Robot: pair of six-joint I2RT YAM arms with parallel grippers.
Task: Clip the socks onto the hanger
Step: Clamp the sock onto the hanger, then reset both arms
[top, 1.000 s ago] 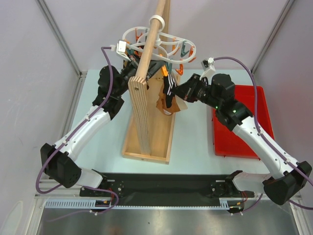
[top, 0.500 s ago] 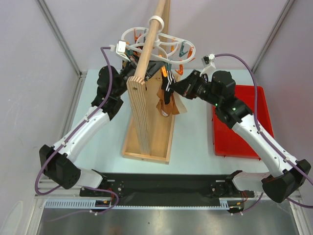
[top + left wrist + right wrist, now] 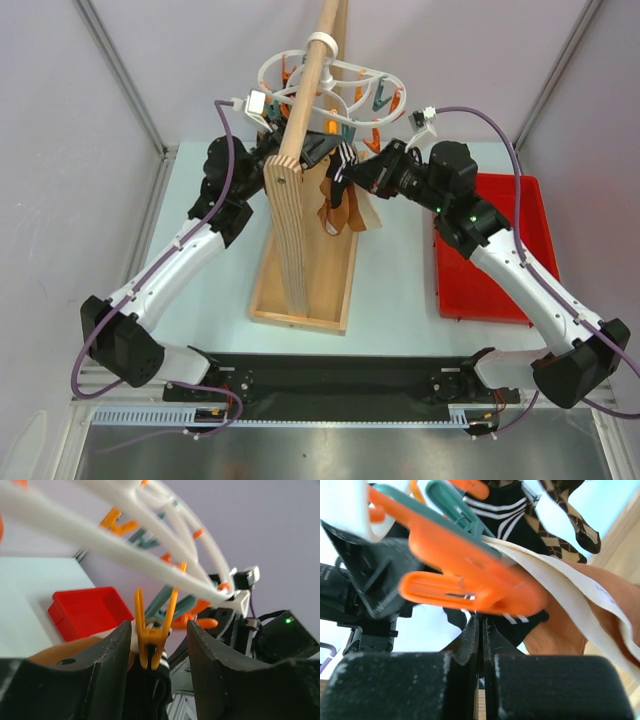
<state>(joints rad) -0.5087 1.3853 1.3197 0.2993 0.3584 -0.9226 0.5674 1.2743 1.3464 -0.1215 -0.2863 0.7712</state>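
Observation:
The white ring hanger point(image 3: 330, 85) hangs on the wooden pole, with orange and teal pegs dangling under it. In the left wrist view an orange peg point(image 3: 152, 630) is clamped on the top edge of the black striped sock point(image 3: 150, 690). My left gripper point(image 3: 159, 625) stands open, a finger on each side of that peg and clear of it. My right gripper point(image 3: 481, 622) is shut on the lower edge of the black striped sock point(image 3: 505, 510), just under a blurred orange peg point(image 3: 470, 580). The argyle sock point(image 3: 565, 515) and the tan sock point(image 3: 580, 605) hang beside it.
The wooden pole stand point(image 3: 300, 250) rises between the two arms, its base on the table. A red bin point(image 3: 500, 250) sits at the right, under the right forearm. Other pegs crowd the ring close to both grippers.
My left gripper has opened and let go of the orange peg, which now grips the black sock. The right gripper has moved left and up toward the hanger, which has shifted a little.

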